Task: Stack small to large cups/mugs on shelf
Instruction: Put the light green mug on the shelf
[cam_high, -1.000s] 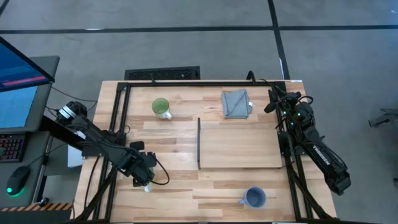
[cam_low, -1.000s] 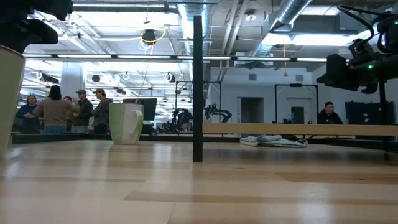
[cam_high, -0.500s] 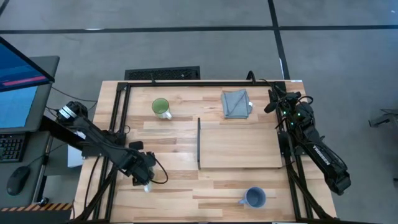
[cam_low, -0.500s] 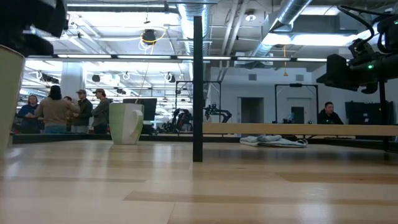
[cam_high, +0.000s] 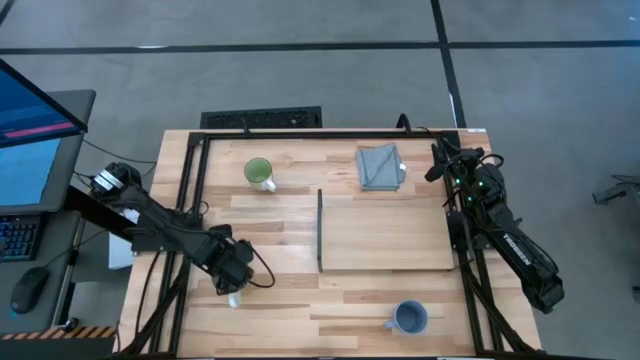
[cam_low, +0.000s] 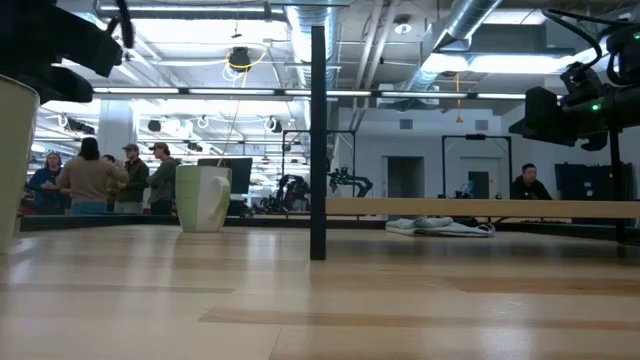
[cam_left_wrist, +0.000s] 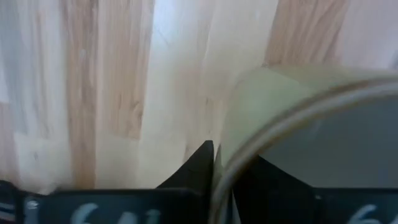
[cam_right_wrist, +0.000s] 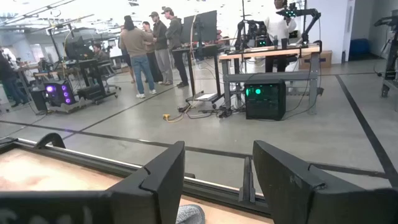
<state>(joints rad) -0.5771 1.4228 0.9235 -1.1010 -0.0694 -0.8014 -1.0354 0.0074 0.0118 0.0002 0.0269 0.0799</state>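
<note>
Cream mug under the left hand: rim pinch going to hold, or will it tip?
Likely rigid: the cream mug keeps a firm round rim in the left hand's pinch. The one-wall grip may let it tilt on lifting. Its smooth, seemingly glazed wall could slip.

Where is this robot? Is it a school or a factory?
Probably a robotics lab or workshop. Beyond the wooden table there are people standing among workbenches, another robot arm on a bench, and bare pipes overhead.

Two black jointed arms, looping black cables, white lettering, green wrist lights.
</note>
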